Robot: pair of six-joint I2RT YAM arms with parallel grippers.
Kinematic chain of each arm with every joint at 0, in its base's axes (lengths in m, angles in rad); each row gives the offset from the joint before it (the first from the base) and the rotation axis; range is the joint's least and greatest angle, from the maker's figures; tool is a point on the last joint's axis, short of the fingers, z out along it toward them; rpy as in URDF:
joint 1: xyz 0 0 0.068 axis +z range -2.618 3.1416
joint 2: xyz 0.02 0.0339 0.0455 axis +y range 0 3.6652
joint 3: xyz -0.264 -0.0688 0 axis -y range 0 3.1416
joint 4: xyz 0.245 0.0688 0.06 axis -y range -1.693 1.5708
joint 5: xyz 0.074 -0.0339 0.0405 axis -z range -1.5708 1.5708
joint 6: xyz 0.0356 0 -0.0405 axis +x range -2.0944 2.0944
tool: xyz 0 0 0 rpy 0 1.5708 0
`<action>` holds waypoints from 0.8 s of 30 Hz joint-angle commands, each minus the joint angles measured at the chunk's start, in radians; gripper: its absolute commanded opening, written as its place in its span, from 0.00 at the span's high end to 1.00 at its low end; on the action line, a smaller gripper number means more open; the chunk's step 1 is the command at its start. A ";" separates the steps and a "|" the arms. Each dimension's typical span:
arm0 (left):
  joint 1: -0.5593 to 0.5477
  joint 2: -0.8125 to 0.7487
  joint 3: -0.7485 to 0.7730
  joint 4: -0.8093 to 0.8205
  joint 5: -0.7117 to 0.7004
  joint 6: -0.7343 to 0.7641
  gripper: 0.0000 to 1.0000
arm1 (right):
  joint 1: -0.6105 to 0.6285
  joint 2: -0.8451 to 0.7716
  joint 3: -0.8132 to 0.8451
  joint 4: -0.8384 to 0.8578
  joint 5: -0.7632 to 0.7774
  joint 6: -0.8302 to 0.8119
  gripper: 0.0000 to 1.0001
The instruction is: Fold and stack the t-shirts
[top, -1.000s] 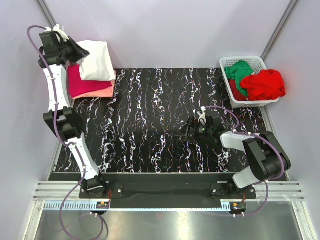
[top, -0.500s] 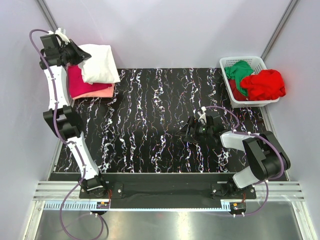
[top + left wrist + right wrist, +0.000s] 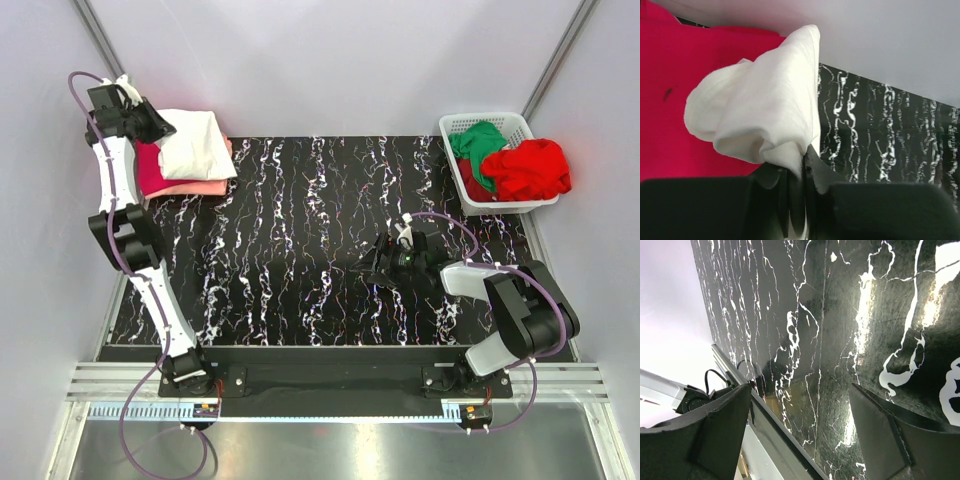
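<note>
Three tees lay stacked far-left on tabletop [image 3: 300, 220]: white t-shirt [image 3: 195, 145] had just settled lower over magenta tee [image 3: 150, 170] and salmon tee [image 3: 200, 187]. Left pincer [image 3: 160, 128] pinched its edge; right pincer [image 3: 372, 268] gaped, empty. Release seemed due.

**Five shirts, one basket, two arms**

From where I stand I count five t-shirts. Three make one pile at the far left corner: a white t-shirt [image 3: 195, 143] on top, a magenta t-shirt [image 3: 150, 170] under it, and a salmon-pink t-shirt [image 3: 200, 186] lowest. Two more lie in the basket [image 3: 500, 122]: a green t-shirt [image 3: 475, 142] and a red t-shirt [image 3: 527, 168]. Whether another red one hides beneath them, I cannot tell. There is one basket, white and slatted, and one dark marbled table [image 3: 300, 250]. There are two arms, the left arm [image 3: 120, 235] and the right arm [image 3: 520, 310]. Each carries one gripper, so there are two: the left gripper [image 3: 165, 130] and the right gripper [image 3: 372, 268].
</note>
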 commanded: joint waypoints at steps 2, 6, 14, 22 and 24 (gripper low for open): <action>-0.020 0.004 0.032 0.126 -0.069 0.060 0.78 | -0.009 0.009 0.016 0.047 -0.024 0.007 0.14; -0.045 -0.007 -0.037 0.220 -0.080 0.084 0.63 | -0.010 0.012 0.018 0.050 -0.027 0.009 0.14; -0.106 0.019 -0.011 0.249 -0.358 0.233 0.55 | -0.013 0.021 0.018 0.057 -0.033 0.010 0.14; 0.010 -0.019 -0.002 0.377 -0.049 0.073 0.62 | -0.018 0.042 0.027 0.069 -0.056 0.004 0.14; 0.020 0.006 -0.013 0.408 -0.013 0.065 0.63 | -0.018 0.042 0.026 0.070 -0.059 0.007 0.14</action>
